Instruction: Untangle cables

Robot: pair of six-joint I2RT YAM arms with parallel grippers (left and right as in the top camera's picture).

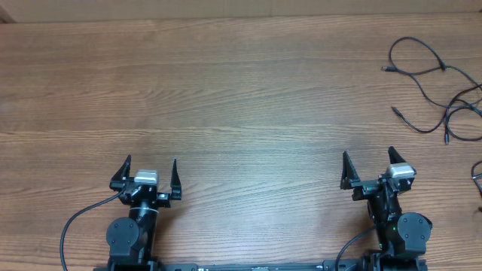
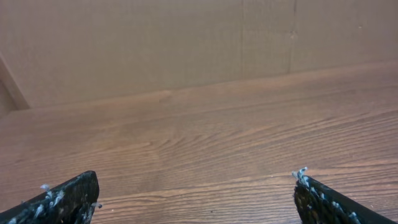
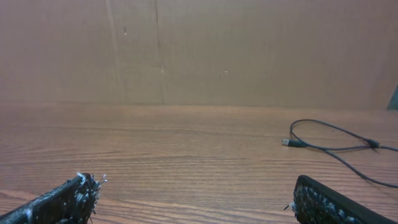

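At the bottom of the overhead view both grippers sit wide open and empty: the left gripper (image 1: 151, 167) lower left, the right gripper (image 1: 368, 159) lower right, over the table (image 1: 241, 98). The cables (image 1: 433, 90) lie in the upper right corner, well apart from both but nearer the right one. They form loose crossing loops, some running off the right edge. They look light, limp and thin, likely to slip in the jaws. A fair hold would be just behind a plug (image 1: 385, 69), or on a free loop away from the crossings.
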